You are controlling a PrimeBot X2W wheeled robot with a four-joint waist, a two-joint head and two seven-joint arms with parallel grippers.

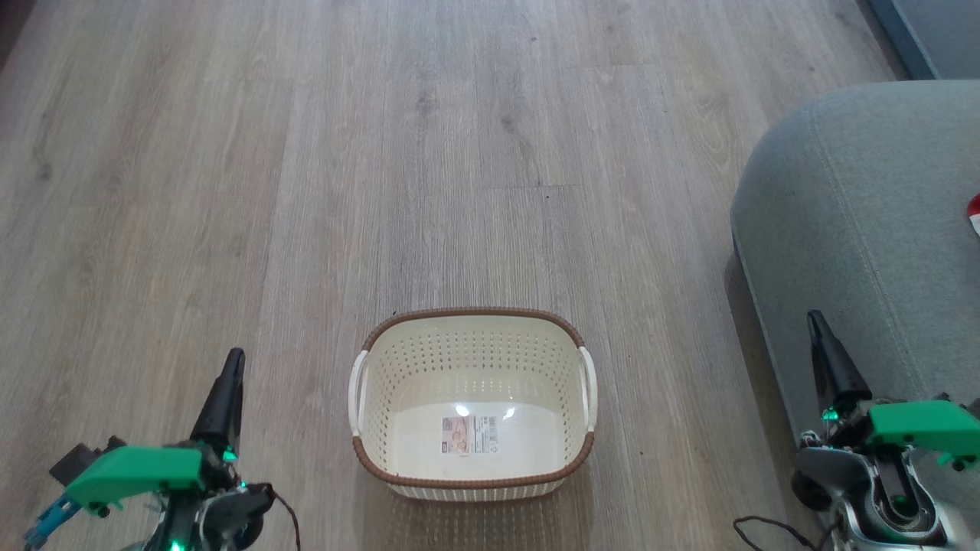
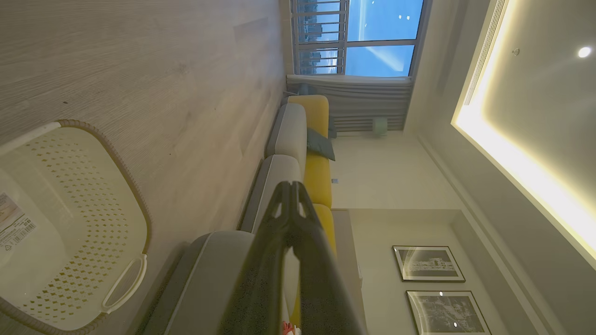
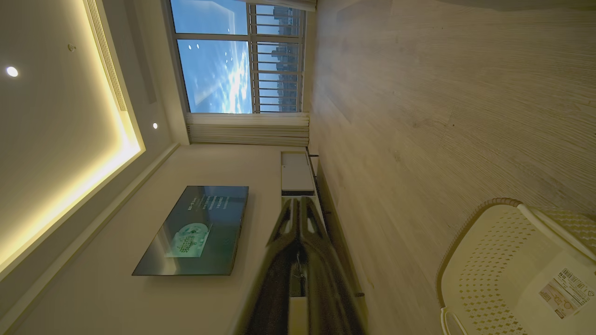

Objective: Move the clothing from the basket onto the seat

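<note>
We are noting the basket (image 1: 472, 313) standing empty on the floor (image 1: 306, 153), a sliver of red clothing (image 1: 974, 216) lying on the seat (image 1: 842, 191), and both pairs of jaws pressed together, empty; we are judging the task done.

My left gripper (image 2: 291, 190) has its two dark fingers (image 2: 274, 260) pressed tight together. Past them runs the seat (image 2: 200, 279), grey with yellow back cushions (image 2: 319, 181). The basket (image 2: 93, 186) stands on the wooden floor (image 2: 163, 70) near the seat's rounded corner, with a paper label (image 2: 14, 225) on its bottom. The red-and-white scrap (image 2: 289, 329) by my fingers is perhaps the clothing.
</note>
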